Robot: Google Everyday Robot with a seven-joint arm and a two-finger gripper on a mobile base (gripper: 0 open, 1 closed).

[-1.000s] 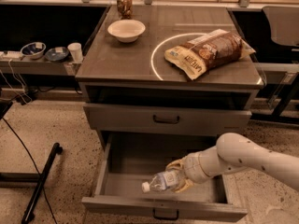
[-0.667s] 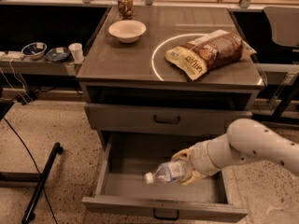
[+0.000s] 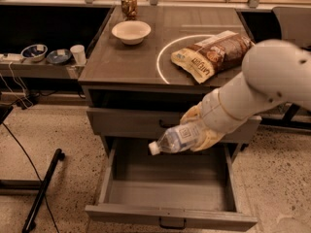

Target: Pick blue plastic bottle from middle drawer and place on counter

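My gripper (image 3: 198,130) is shut on the blue plastic bottle (image 3: 176,138), a small clear bottle with a white cap pointing left. I hold it lying nearly flat in the air, in front of the shallower closed drawer and well above the floor of the open middle drawer (image 3: 170,210). That drawer is pulled out and nothing shows inside it. The counter (image 3: 121,57) with its thin white circle is above and behind the bottle. My white arm comes in from the right.
On the counter stand a white bowl (image 3: 131,31), a brown drink can (image 3: 129,5) and a chips bag (image 3: 211,54) lying across the circle. A low side shelf (image 3: 34,67) at the left holds bowls and a cup. A black pole (image 3: 41,191) lies on the floor.
The gripper has lifted the bottle up out of the middle drawer to the height of the shallower drawer's front. The arm has risen and come closer to the camera.
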